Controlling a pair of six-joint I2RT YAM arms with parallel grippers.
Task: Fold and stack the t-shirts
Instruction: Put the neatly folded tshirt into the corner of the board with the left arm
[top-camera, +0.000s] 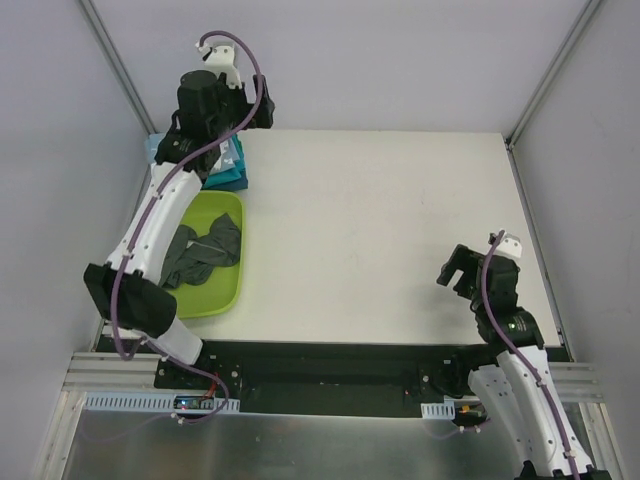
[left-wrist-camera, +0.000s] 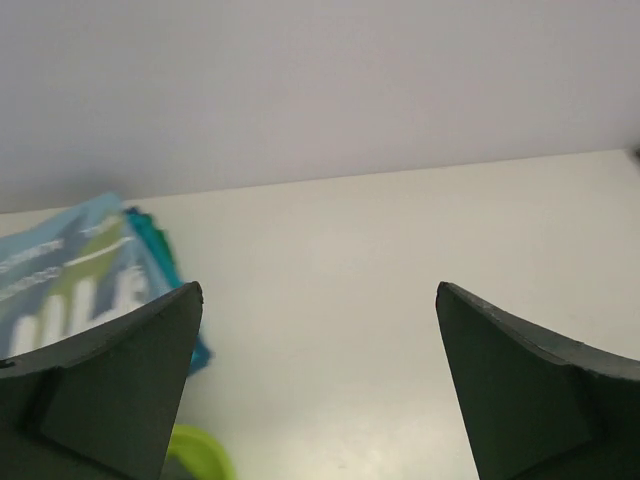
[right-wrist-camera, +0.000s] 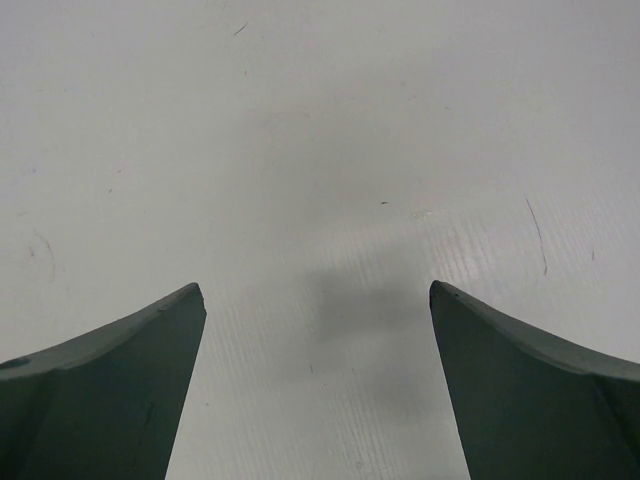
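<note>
A folded stack of t-shirts (top-camera: 228, 167) lies at the table's far left corner, teal (left-wrist-camera: 156, 243) underneath and light blue with white and green print (left-wrist-camera: 70, 285) on top. A crumpled dark grey t-shirt (top-camera: 204, 256) lies in the lime-green tub (top-camera: 226, 292). My left gripper (top-camera: 262, 110) is raised just right of the stack. It stands open (left-wrist-camera: 318, 288) with only bare table between its fingers. Near the right front of the table, my right gripper (top-camera: 455, 268) hovers open (right-wrist-camera: 315, 285) over the white surface, holding nothing.
The tub's rim (left-wrist-camera: 200, 455) shows low in the left wrist view. Grey walls enclose the table (top-camera: 400, 220) on the left, back and right. The left arm stretches over the tub's left side.
</note>
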